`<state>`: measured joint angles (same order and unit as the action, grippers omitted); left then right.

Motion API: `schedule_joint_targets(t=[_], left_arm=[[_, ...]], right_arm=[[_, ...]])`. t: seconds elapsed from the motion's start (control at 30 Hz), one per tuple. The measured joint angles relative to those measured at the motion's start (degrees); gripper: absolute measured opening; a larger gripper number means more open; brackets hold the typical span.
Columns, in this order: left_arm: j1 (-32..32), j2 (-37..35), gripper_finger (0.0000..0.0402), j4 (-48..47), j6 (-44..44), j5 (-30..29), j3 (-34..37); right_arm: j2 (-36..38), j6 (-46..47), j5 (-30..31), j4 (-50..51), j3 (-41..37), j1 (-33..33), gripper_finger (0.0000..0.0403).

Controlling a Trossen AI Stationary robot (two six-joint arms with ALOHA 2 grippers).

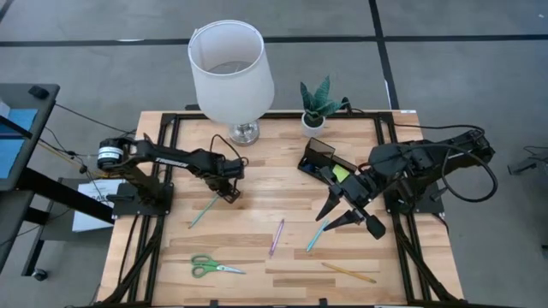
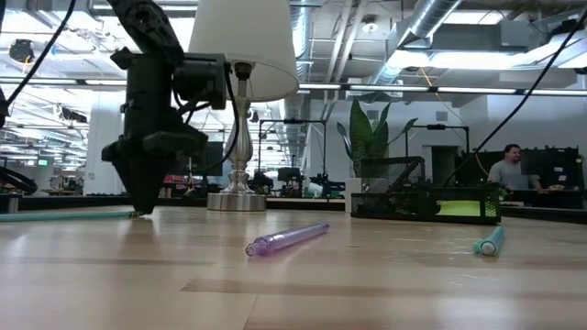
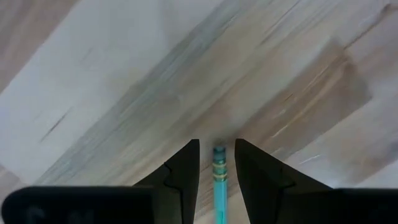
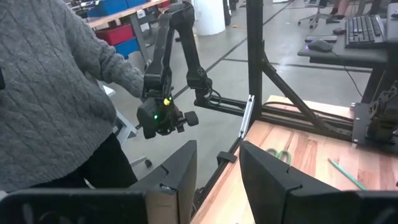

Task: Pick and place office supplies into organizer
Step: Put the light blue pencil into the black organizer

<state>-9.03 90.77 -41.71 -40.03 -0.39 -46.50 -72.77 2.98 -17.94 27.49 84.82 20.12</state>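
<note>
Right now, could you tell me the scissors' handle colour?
Green; the scissors show best in the high view.

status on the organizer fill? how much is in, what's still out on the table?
Not done: only a lime pad shows in the organizer. In hand: the left end effector straddles the teal pencil, not closed on it; the pencil lies on the table. Left: purple pen, teal pen, yellow pencil, scissors. The right end effector hangs open beside the organizer.
</note>
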Motion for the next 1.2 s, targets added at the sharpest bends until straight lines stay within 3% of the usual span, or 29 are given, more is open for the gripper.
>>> schedule_joint_targets(t=[0.37, 0.67, 0.8, 1.0, 1.2], left_arm=[[0.4, 0.8, 0.0089, 0.4, 1.6, 1.5, -0.1], [0.4, 1.0, 0.0014, 1.1, 3.7, 1.6, -0.1], [0.4, 0.9, 0.0009, 3.5, 3.7, 2.6, -0.8], [0.6, 0.8, 0.0004, 4.8, 5.5, 3.2, -8.2], [0.8, 0.8, 0.0002, 12.4, 10.7, 1.8, -19.4]], right_arm=[[0.0, 0.0, 0.0, 0.4, 0.0, 0.0, 0.0113], [0.0, 0.0, 0.0, 0.4, 0.0, 0.0, 0.0113], [0.0, -0.4, 0.0, 0.4, 0.0, 0.0, 0.0113], [0.0, -0.4, 0.0, 0.4, 0.0, 0.0, 0.0113], [0.0, -0.4, 0.0, 0.4, 0.0, 0.0, 0.0113]])
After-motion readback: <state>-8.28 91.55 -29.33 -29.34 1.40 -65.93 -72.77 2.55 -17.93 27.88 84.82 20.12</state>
